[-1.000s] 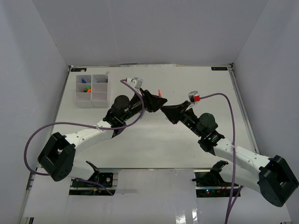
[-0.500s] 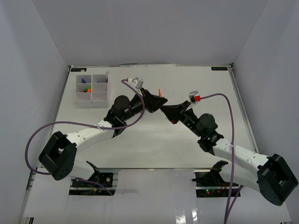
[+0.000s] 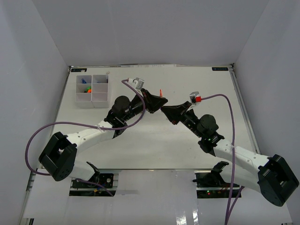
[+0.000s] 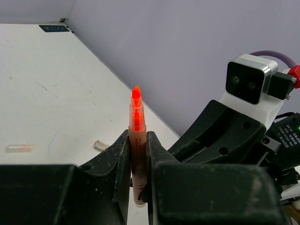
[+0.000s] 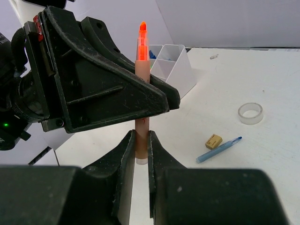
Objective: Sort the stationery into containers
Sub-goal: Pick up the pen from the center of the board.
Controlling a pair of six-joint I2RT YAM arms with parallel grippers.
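Orange at its bare tip and pale pink along its barrel, one uncapped highlighter stands upright above the middle of the white table, held by both arms at once. The black left gripper is clamped on the barrel, one finger pressed against each side. The black right gripper is likewise closed on the lower end of the same barrel, just beneath the left one.

One translucent white plastic organiser tray sits near the far left corner of the table, well apart from the grippers. A small blue item lies in its far left compartment, and small orange and green items lie in the compartment in front of it.

The right wrist view shows three loose things on the table: one clear tape ring, one small tan block and one slim blue pen just beside the block. The left wrist view shows two small pale pieces lying apart from each other; what they are cannot be told.

The left gripper's body hides part of the tray from the right wrist. The right arm's black housing and its wrist camera fill the right side of the left wrist view.
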